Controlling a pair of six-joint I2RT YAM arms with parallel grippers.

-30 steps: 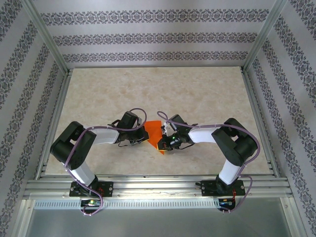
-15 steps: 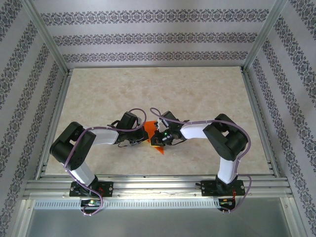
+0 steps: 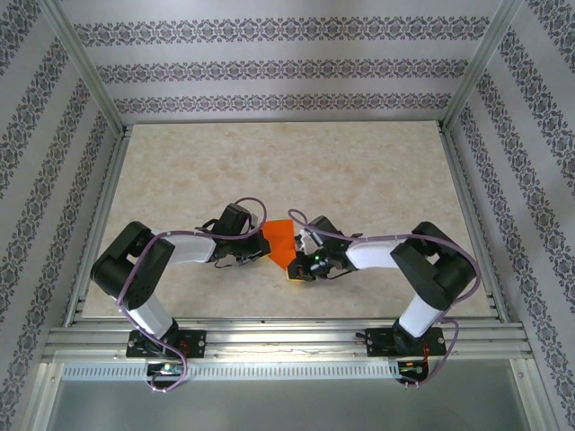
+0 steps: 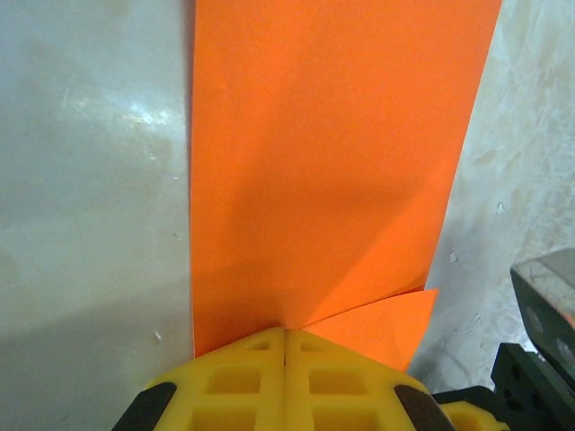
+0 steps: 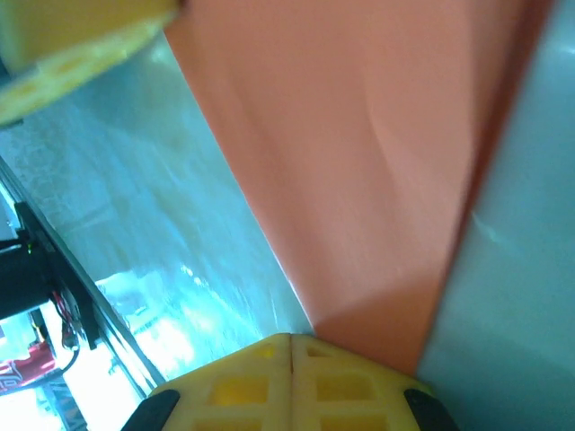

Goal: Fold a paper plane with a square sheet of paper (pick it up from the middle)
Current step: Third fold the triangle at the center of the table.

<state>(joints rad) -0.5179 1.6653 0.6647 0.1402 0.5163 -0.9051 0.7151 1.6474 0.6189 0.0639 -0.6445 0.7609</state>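
The square sheet of paper [image 3: 280, 239] is bright orange and partly folded, lying low over the table's middle between both arms. In the left wrist view the sheet [image 4: 323, 162] runs straight out from my left gripper [image 4: 285, 330], whose jaws are pressed together on its edge, and a small folded flap [image 4: 382, 328] sticks out to the right. My left gripper [image 3: 263, 249] holds the sheet's left side. My right gripper [image 3: 295, 267] is shut on the near right corner; the right wrist view shows the paper [image 5: 377, 162] rising from its closed tips [image 5: 290, 337].
The beige marbled table [image 3: 359, 171] is boxed in by aluminium rails [image 3: 287, 334] and patterned walls. Open room lies behind the arms toward the far wall. A yellow finger of the left gripper [image 5: 81, 45] sits close by in the right wrist view.
The right gripper swung left over the paper half a second ago, then drew back right and nearer. More of the orange sheet shows again. The left arm stayed put.
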